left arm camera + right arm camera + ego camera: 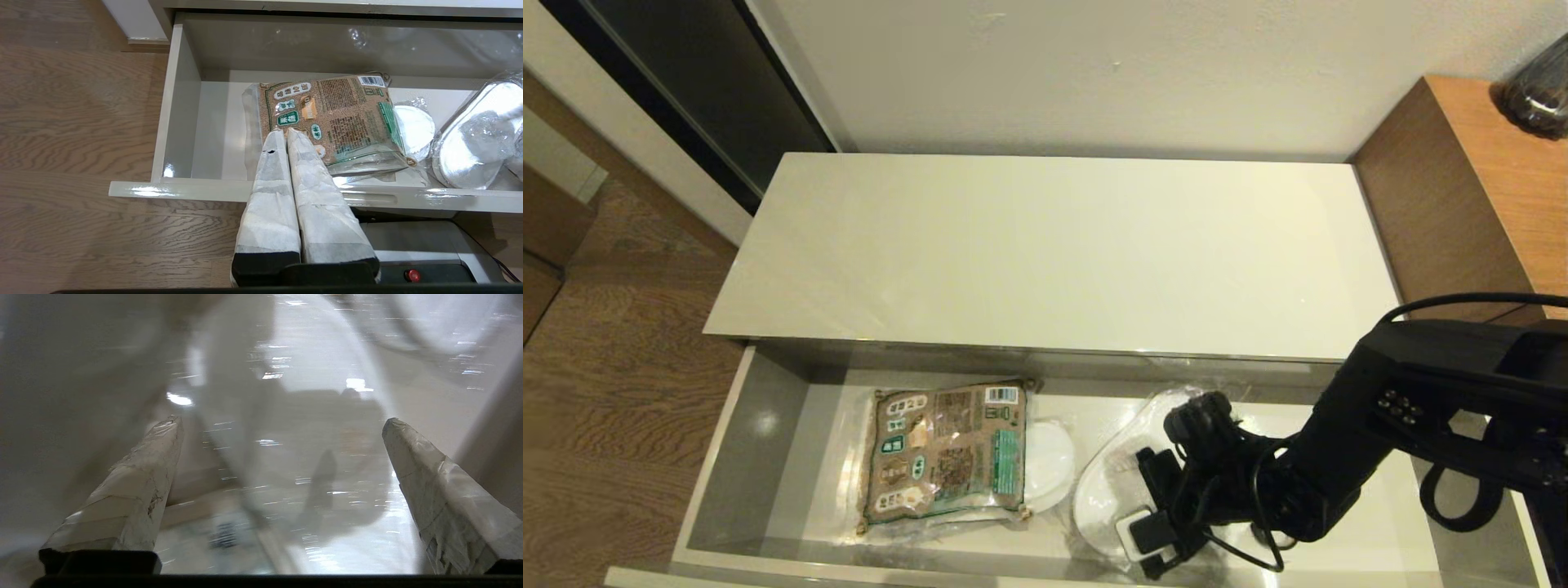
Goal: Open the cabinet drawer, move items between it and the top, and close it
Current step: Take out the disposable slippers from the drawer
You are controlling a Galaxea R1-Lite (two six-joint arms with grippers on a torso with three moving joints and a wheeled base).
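**Currently: right gripper released over slipper in drawer**

Cabinet drawer (768, 457) pulled out; top (1054, 245) bare. Right gripper (282, 428) fingers spread wide, poised above the plastic-wrapped slipper (1107, 482), beside the brown-and-green packet (947, 449). Left gripper (286, 134) fingers clenched together, parked outside the drawer front.

Drawers pulled out: one cabinet drawer (768, 457).
Cabinet tops: one top (1054, 245).
Brown-and-green packets: one packet (947, 449) in the drawer.
White slippers in clear plastic: two, one slipper (1107, 482) on the right and one second slipper (1049, 461) partly under the packet.
Grippers: two, the left gripper (286, 132) and the right gripper (282, 422).
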